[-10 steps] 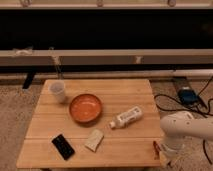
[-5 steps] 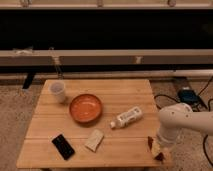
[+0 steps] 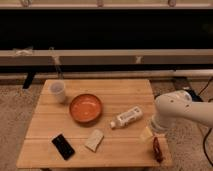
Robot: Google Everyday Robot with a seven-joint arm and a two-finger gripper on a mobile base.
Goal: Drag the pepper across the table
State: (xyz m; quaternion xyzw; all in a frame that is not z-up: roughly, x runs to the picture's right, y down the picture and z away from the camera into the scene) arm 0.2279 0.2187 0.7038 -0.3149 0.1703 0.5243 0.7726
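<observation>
On the table (image 3: 80, 155) stood one orange bowl (image 3: 85, 108), one white cup (image 3: 58, 91), one white bottle (image 3: 126, 117) lying on its side, one beige packet (image 3: 94, 140) and one black phone (image 3: 63, 146). One pepper (image 3: 157, 149), slim and dark red-brown, lay at the table's near right corner, close to the edge. One gripper (image 3: 148, 134) hung at the right edge just above the pepper under the white arm (image 3: 182, 111); its grip could not be made out.
</observation>
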